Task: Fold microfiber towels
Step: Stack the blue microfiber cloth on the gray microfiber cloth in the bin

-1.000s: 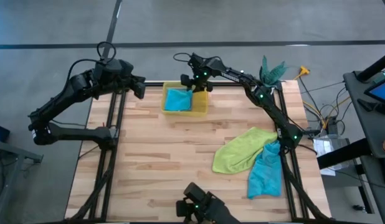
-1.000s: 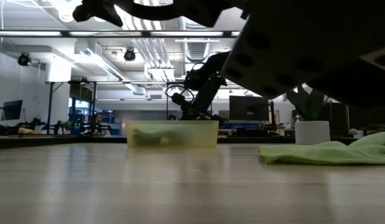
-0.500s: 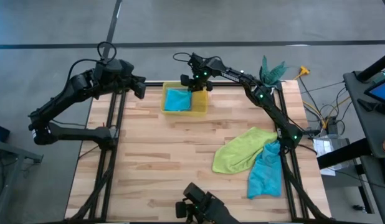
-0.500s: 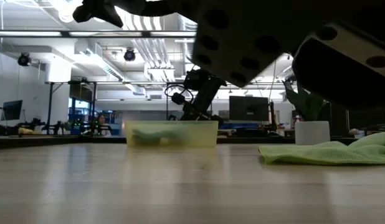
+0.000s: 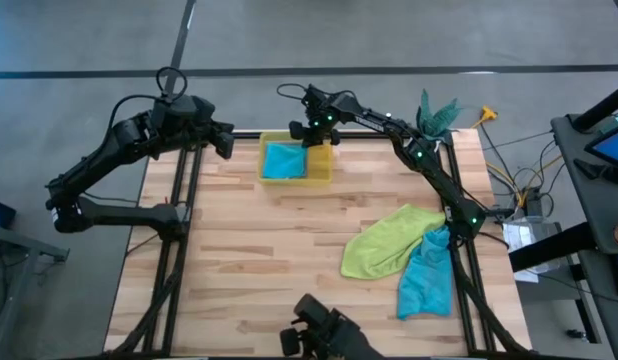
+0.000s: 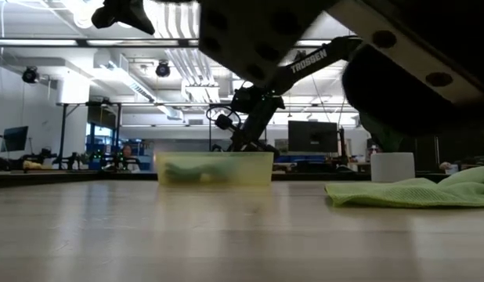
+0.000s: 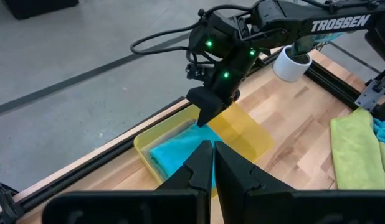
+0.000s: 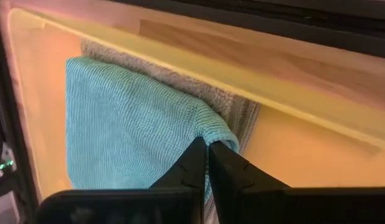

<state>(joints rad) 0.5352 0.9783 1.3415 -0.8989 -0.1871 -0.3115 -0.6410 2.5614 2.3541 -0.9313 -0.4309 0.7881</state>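
Right gripper point(image 5: 311, 138) sits down in the yellow bin point(image 5: 323, 170) at the far edge of the bench point(image 5: 249, 260), fingers pinched together with no gap in its wrist view, tips right against the edge of the folded teal towel point(image 8: 127, 127). Can't tell whether any fabric is actually between the fingers or they just met beside the fold. A grey towel point(image 8: 233, 107) lies directly under the teal one, poking out along the bin wall beyond the gripper. Risks, as I judge them: if it pinched nothing, a lift comes up empty; if it pinched both layers, the grey one drags along and both folds come undone; if it pushes instead, the stack bunches against the wall or the light bin slides on the bench. Lime green towel point(image 5: 384, 243) and second teal towel point(image 5: 427, 275) lie crumpled and overlapping, well away from the gripper, on the bench's near right side, not folded yet. Left gripper point(image 5: 225, 140) is closed on nothing, waiting off the far left corner, aimed at the bin.
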